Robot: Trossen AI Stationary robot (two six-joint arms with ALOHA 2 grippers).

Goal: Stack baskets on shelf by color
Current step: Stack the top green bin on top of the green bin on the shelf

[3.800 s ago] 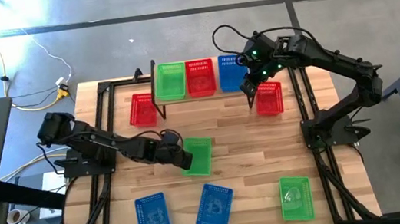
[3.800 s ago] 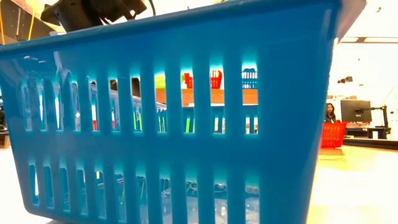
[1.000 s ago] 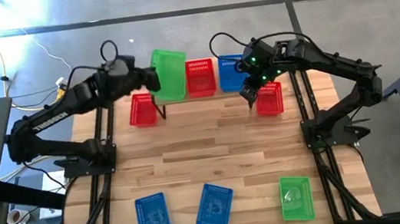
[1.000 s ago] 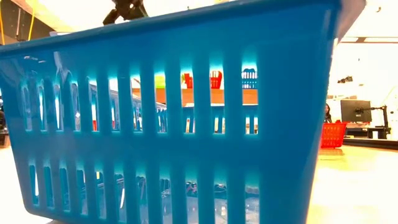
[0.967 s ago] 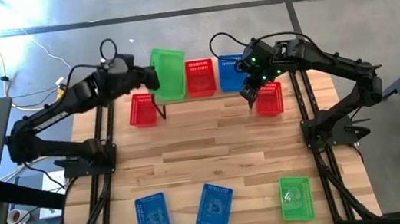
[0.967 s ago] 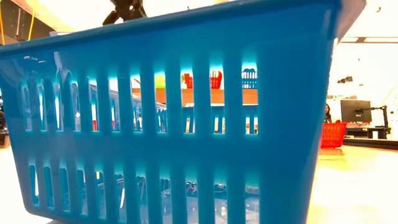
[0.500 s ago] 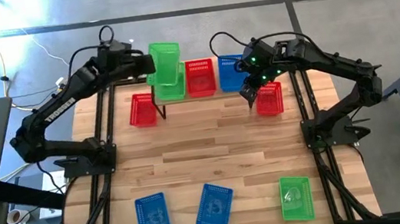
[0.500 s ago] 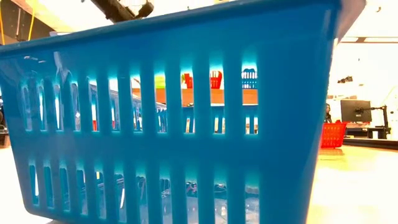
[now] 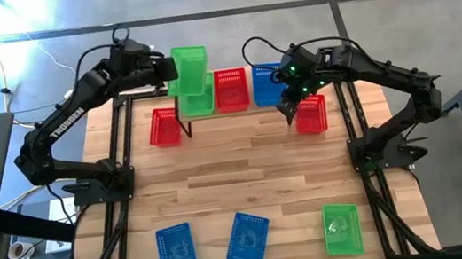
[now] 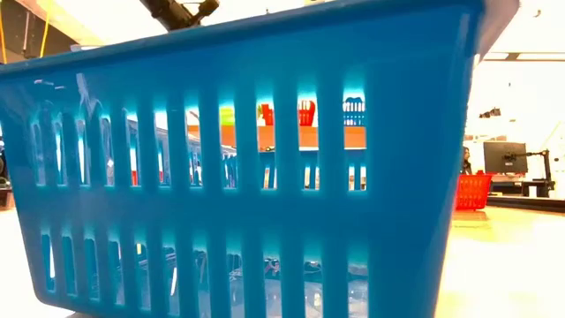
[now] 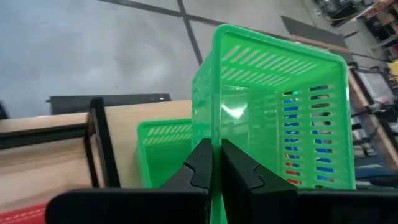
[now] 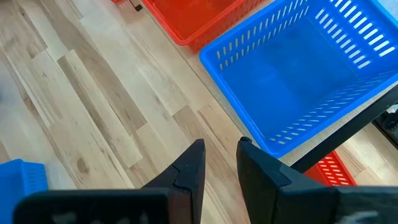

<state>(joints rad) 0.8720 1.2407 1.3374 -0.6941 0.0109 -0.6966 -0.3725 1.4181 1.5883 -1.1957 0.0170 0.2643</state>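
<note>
In the high view my left gripper [image 9: 167, 68] is shut on a green basket [image 9: 190, 66], which it holds tipped over another green basket [image 9: 199, 100] on the shelf [image 10: 305, 137]. Beside that one on the shelf stand a red basket [image 9: 231, 89] and a blue basket [image 9: 266, 84]. My right gripper [image 9: 289, 107] hangs open in front of the blue basket [image 12: 305, 68], above bare wood, with nothing between its fingers. A red basket [image 9: 310, 113] rests on the table just right of it. My left gripper pinches one wall of the green basket at its edge [image 11: 216, 140], one finger on each side of the wall. The fingers come roughly level from the table's left. The basket is lifted and tipped on its side over the shelf's green basket [image 11: 165, 149]; whether the two touch, I cannot tell.
Another red basket [image 9: 164, 127] sits on the table by the shelf's left leg. Near the front edge lie two blue baskets [image 9: 175, 249] [image 9: 248, 236] and a green one [image 9: 342, 228]; one blue basket [image 10: 247, 168] fills the low view. Bare wood lies mid-table.
My left gripper has carried the green basket up and toward the far edge, and has turned. The basket has tipped from lying on the table to standing more on its side above the shelf's green basket.
</note>
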